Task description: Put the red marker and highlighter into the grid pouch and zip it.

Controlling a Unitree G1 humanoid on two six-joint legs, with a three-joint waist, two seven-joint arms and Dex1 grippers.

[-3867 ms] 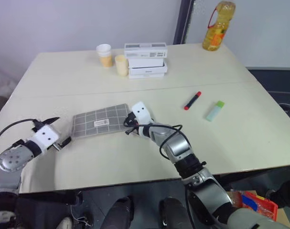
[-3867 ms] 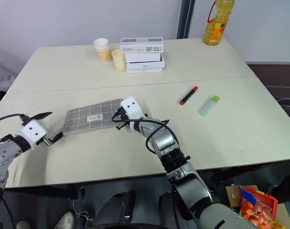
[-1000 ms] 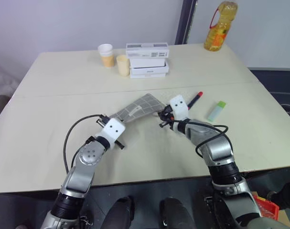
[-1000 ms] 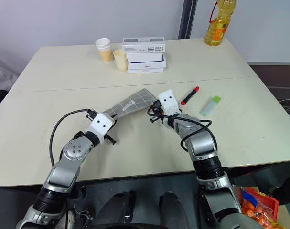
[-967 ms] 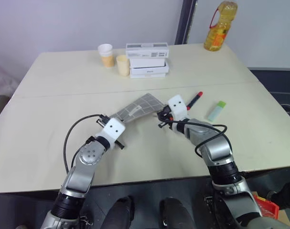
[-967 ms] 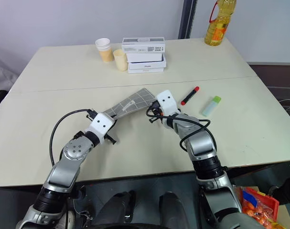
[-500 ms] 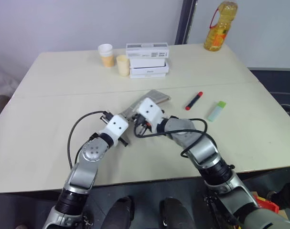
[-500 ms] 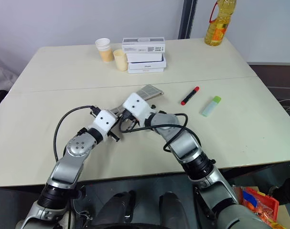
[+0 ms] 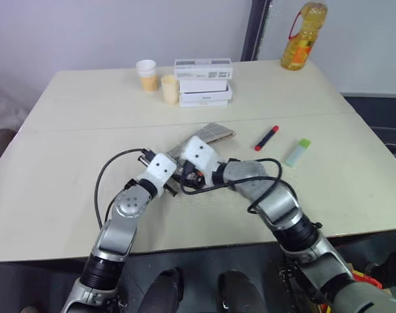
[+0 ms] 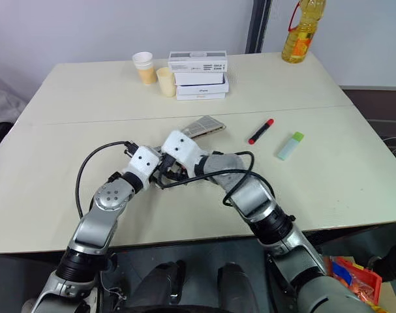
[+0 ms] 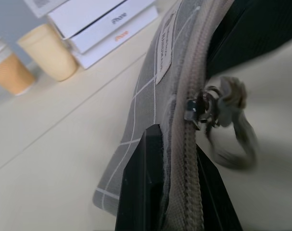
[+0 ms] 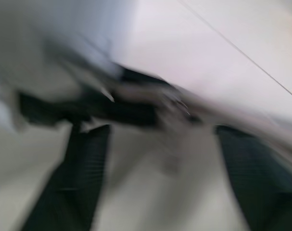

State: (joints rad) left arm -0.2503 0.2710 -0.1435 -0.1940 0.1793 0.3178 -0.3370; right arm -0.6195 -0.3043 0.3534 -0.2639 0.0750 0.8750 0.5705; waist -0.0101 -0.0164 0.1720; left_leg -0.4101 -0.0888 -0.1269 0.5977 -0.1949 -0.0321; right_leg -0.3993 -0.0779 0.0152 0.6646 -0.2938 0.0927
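Grey checked fabric marks the grid pouch (image 9: 207,134) in the left eye view, lying mid-table with its near end lifted where the two arms meet. The left gripper (image 9: 173,184) comes in from seven o'clock and the right gripper (image 9: 188,175) from four o'clock, both crowding that near end, so the fingers cannot be read apart here. The red marker (image 9: 267,137) lies on the table (image 9: 67,163) at three o'clock of the pouch, well apart from it, and the highlighter (image 9: 296,152) lies just beyond the marker, farther toward three o'clock. At twelve o'clock of the pouch stand stacked white boxes (image 9: 203,83) with two paper cups (image 9: 156,79) beside them, and a bottle of oil (image 9: 299,36) at the far corner.

Right eye view: the same layout, with a black cable (image 10: 93,163) looping off the left arm.

Left wrist view: this one shows the grip itself. The left gripper's two black fingers (image 11: 142,187) are pinched shut on the pouch's zippered edge, with the zipper pull (image 11: 218,103) and its cord loop hanging just past them. The pouch's white label (image 11: 164,50) faces the boxes and cups.

Right wrist view: heavily blurred; two dark fingers (image 12: 81,178) stand wide apart with nothing between them, and dark and pale shapes lie beyond them that I cannot identify.
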